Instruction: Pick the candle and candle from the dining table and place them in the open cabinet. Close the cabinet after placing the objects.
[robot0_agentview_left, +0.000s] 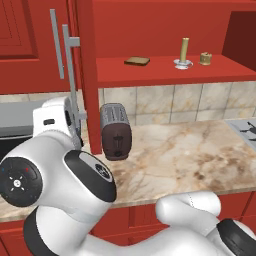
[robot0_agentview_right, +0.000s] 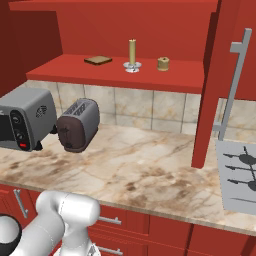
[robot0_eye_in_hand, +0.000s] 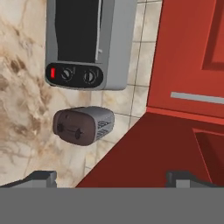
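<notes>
The white arm is folded low over the marbled counter (robot0_agentview_left: 190, 155), and its gripper (robot0_eye_in_hand: 112, 177) hangs empty with jaws spread wide beside the open cabinet door (robot0_eye_in_hand: 183, 52). On the cabinet shelf (robot0_agentview_right: 115, 75), past a brown slab (robot0_agentview_right: 98, 60), the stick candle (robot0_agentview_right: 132, 54) stands upright in its dish with the squat brass candle (robot0_agentview_right: 163, 63) just to its right.

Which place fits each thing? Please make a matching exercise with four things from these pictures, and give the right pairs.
Things:
1. stick candle
2. squat brass candle
3. toaster
4. flat brown slab

Places:
A. on the marbled counter, beside the toaster oven
B. on the cabinet shelf, on a clear dish
C. on the shelf, farthest left of three
D. on the shelf, farthest right of three

Pairs: 1-B, 2-D, 3-A, 4-C
</notes>
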